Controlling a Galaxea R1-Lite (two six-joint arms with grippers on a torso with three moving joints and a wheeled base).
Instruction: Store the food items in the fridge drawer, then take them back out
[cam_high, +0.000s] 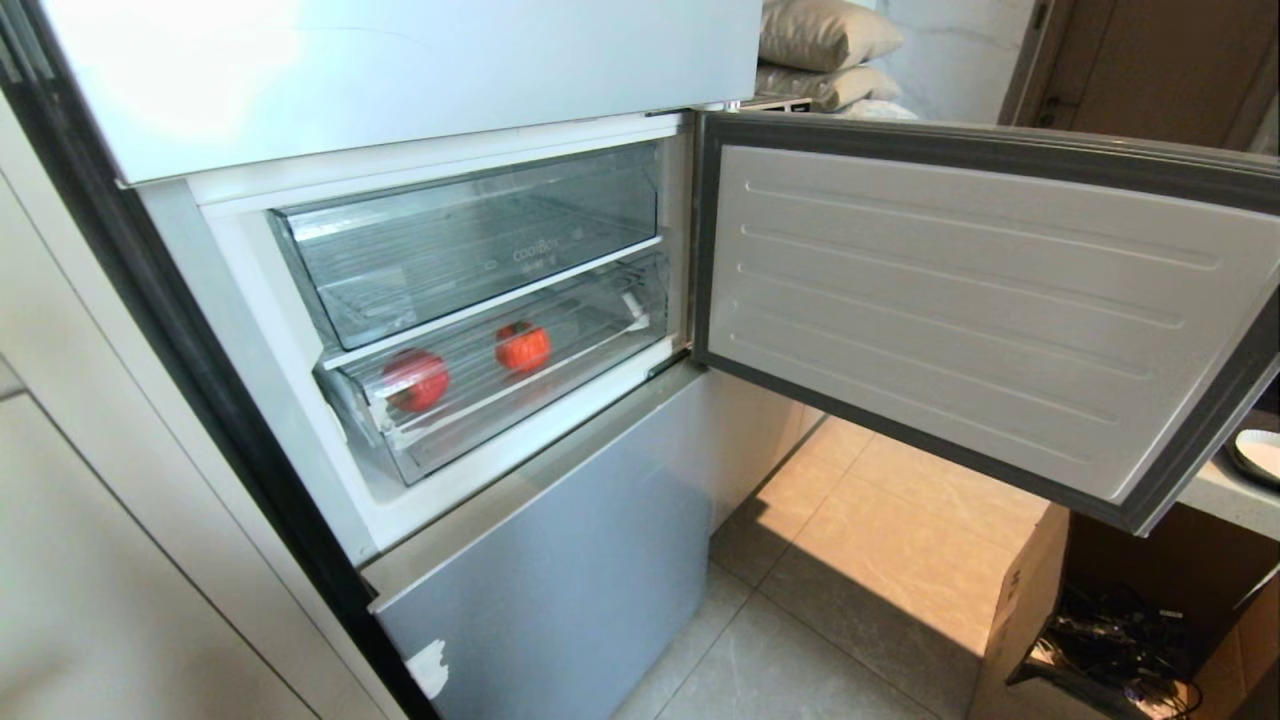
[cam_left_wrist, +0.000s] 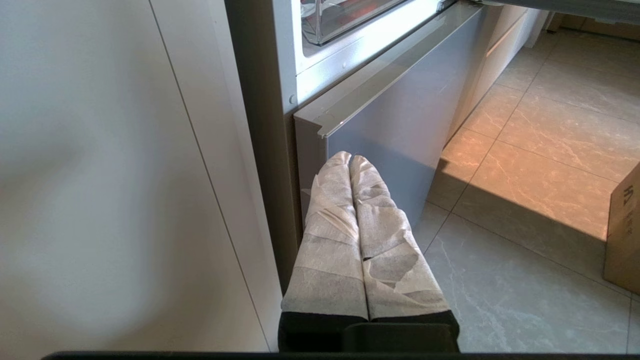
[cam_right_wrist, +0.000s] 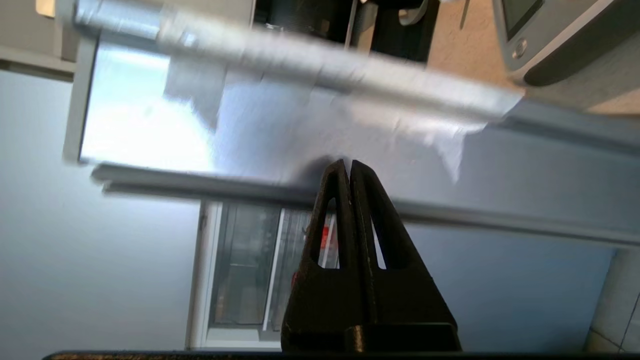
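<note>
Neither arm shows up in the head view at all. The left end effector sits low in front of the fridge's grey lower door, its two white-wrapped fingers pressed flat together, nothing between them, pointing at the door's top left corner. The right end effector is closed too, black fingertips meeting at a point and empty, aimed at the open fridge door. That view is rotated and smeared, so the door's edge reads as streaks.

Both food items sit in the fridge drawer at lower centre-left of the head view, one left and a bit nearer, the other right and further back, apart from each other. The drawer's clear front blurs the left one. In the right wrist view only a sliver of red peeks out beside the fingers. The taller clear bin sits above the drawer. A cardboard box is cut off at lower right.
</note>
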